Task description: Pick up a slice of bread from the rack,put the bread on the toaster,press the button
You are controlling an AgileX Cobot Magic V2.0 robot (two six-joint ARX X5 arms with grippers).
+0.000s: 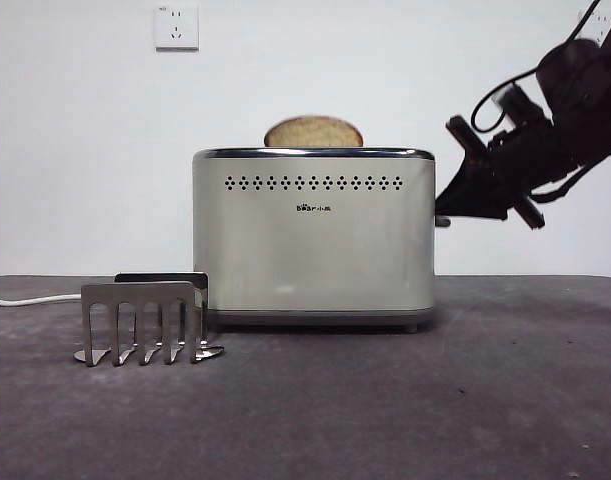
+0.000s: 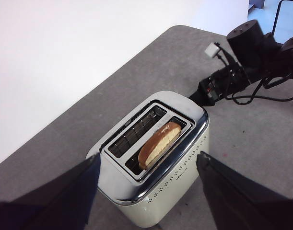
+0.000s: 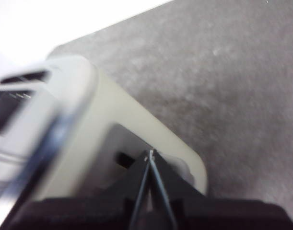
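Bread (image 1: 313,132) sits in 1 toaster (image 1: 313,245) slot, top poking out; rack (image 1: 145,322) empty beside it. Only the button (image 1: 442,221) press looks left. Right gripper (image 3: 151,155) clenched, tip at the toaster's narrow end by the button. Left gripper (image 2: 148,165) released, hovering above the toaster. Dark grey table (image 1: 385,400), white wall, sockets (image 1: 176,27).

A bare robot test bench in a lab-like room, not a lived-in kitchen. A worktop (image 1: 485,400) covered in plain dark grey felt-like material stands against a blank white wall (image 1: 75,150) with two white sockets (image 1: 176,27). Only a cream toaster (image 1: 313,240) and a small metal rack (image 1: 145,322) sit there, beside a black robot arm (image 1: 545,140) with exposed cables.
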